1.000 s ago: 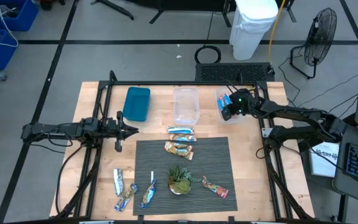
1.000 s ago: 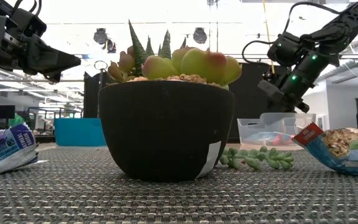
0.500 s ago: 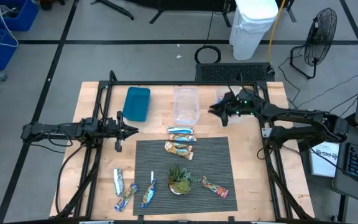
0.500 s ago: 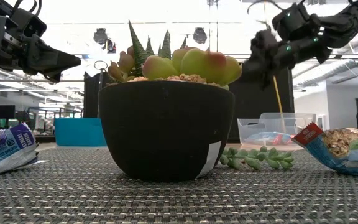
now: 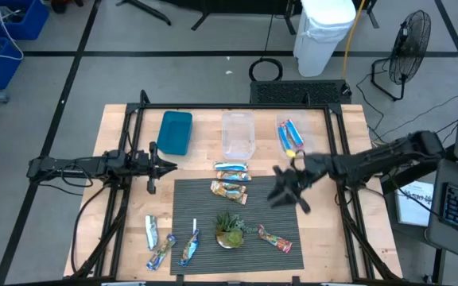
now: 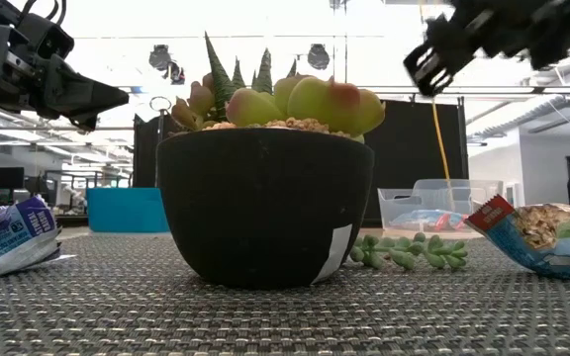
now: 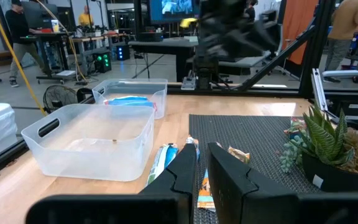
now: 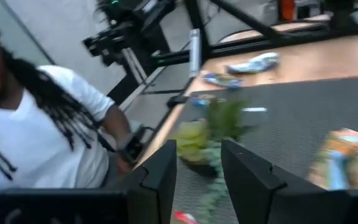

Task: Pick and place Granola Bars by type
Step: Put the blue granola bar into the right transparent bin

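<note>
Right gripper (image 5: pixel 286 189), fingers apart and empty, hangs over the mat's (image 5: pixel 281 208) 2 o'clock edge. Left gripper (image 5: pixel 165 166) hovers level, narrowly parted. Granola Bars (image 5: pixel 230 188) lie scattered around the plant (image 5: pixel 230 228).

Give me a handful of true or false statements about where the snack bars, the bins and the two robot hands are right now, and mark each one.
1. The blue bin holds several bars. False: it looks empty; two bars lie in the clear bin near the table's right edge.
2. The right hand is over the dark mat, open and holding nothing. True.
3. The plant pot stands on the mat. True.
4. The left hand is gripping a bar. False: it waits by the mat's left corner, holding nothing.
5. Several bars lie just below the middle clear bin. True.
</note>
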You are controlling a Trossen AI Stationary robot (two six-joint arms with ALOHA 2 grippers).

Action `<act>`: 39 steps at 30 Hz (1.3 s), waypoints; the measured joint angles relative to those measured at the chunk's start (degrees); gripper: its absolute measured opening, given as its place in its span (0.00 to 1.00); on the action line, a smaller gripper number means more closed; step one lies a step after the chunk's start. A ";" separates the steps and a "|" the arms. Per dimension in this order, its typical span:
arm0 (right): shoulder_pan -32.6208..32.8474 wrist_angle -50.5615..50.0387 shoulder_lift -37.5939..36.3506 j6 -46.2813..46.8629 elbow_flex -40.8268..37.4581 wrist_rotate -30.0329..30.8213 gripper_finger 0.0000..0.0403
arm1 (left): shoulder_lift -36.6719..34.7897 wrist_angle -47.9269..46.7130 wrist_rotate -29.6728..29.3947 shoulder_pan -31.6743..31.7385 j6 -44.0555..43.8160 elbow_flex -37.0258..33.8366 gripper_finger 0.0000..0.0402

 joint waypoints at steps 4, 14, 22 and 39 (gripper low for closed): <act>11.17 0.73 1.25 0.01 0.00 10.35 0.29 | 0.01 0.00 0.00 0.00 -0.01 0.00 0.12; 26.62 5.50 11.51 6.03 0.81 28.27 0.17 | -0.01 0.00 0.00 -0.02 0.00 0.00 0.12; 29.68 -9.49 22.13 8.44 14.11 26.87 0.01 | 0.01 -0.02 0.00 0.00 -0.01 0.00 0.12; 30.19 -20.73 32.03 30.20 17.55 30.92 0.00 | 0.01 -0.02 0.00 -0.02 -0.01 0.00 0.12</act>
